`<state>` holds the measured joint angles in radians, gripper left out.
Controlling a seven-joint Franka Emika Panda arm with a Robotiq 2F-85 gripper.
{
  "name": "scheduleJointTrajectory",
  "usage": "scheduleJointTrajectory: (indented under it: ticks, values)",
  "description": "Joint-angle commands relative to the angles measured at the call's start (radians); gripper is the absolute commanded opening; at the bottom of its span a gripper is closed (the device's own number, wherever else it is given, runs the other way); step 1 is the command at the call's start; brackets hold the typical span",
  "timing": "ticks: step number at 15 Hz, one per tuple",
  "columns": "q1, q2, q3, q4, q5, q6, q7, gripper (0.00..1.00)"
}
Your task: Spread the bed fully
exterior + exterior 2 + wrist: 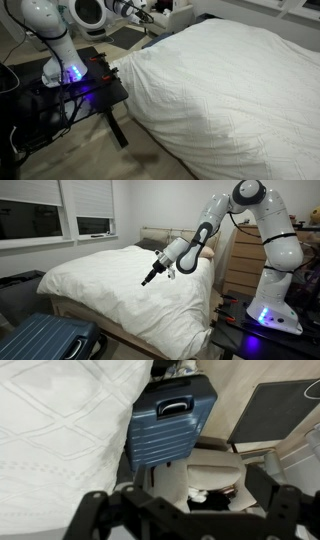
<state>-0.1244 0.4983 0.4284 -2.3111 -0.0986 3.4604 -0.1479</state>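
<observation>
**Aloft over the bed (pixel 100 298) (pixel 230 90), the gripper (pixel 150 278) (pixel 185 520) gapes empty**

Plainly the bed takes up much of both exterior views. Its white quilted duvet (pixel 200 110) is wrinkled and lies in soft folds, draped down over the side edge and the foot corner. In an exterior view that corner sits just beside the edge of the black table (pixel 100 95), where the robot's base (pixel 62 70) glows blue.

From the table the arm (pixel 262 225) arches up and reaches out past the bed's side edge. The gripper hangs tilted downward above the duvet, nearer the foot edge than the head. It appears to be clear of the cloth, though the exterior view does not settle how close it is.

In the wrist view the dark fingers (pixel 88 515) stand wide apart at the bottom of the picture, with nothing between them. Past them the duvet fills the left side, and its edge falls just beside a blue hard-shell suitcase (pixel 170 425) (pixel 45 340). The suitcase lies on the floor by the foot corner of the bed. A wooden dresser (pixel 245 270) stands beyond the head corner, near the arm.
</observation>
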Motion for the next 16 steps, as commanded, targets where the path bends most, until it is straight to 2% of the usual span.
scheduleJointTrajectory:
  ticks: [1,7,8,9,16]
  values:
    - [0.063,-0.097,-0.095,0.0,-0.019,0.008,0.058,1.0]
    - [0.122,-0.187,-0.2,0.026,-0.004,0.007,0.079,1.0]
    - [0.095,-0.195,-0.176,0.024,0.024,0.007,0.051,1.0]
    - [0.099,-0.157,-0.174,0.037,0.006,0.007,0.045,1.0]
    - [0.099,-0.152,-0.174,0.037,0.006,0.003,0.044,1.0]
